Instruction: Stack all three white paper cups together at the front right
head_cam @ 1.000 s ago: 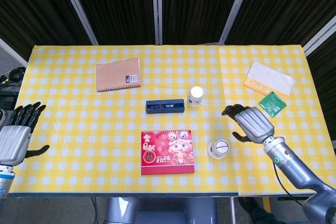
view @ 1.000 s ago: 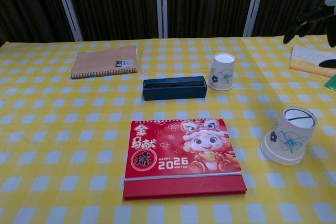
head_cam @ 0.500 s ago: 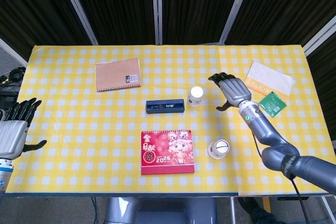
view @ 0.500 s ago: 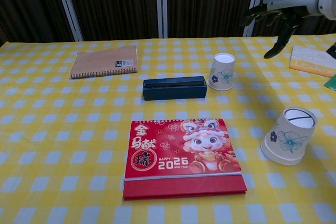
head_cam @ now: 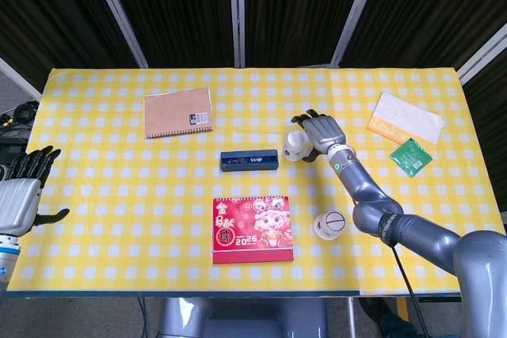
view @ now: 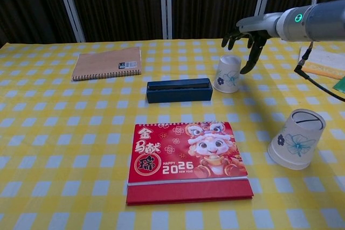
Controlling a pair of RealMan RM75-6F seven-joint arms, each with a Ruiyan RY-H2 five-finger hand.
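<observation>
A white flowered paper cup (head_cam: 295,146) (view: 227,74) stands just right of the dark blue box, upright. My right hand (head_cam: 321,133) (view: 246,35) hovers over its rim and right side with fingers spread, holding nothing; whether it touches the cup I cannot tell. Another white flowered cup (head_cam: 329,225) (view: 297,139) sits upside down at the front right, apart from the hand. I see no third cup standing on its own. My left hand (head_cam: 20,193) hangs open off the table's left edge, seen only in the head view.
A dark blue box (head_cam: 249,161) (view: 179,90) lies mid-table, with a red 2026 calendar (head_cam: 252,229) (view: 188,160) in front of it. A brown notebook (head_cam: 178,112) (view: 107,63) lies at the back left. A yellow-white packet (head_cam: 405,118) and a green card (head_cam: 412,156) lie at the far right.
My right hand has swung from beside the upside-down cup at the front right, back and left, to the cup by the blue box. That cup still stands upright. The left hand barely shifted.
</observation>
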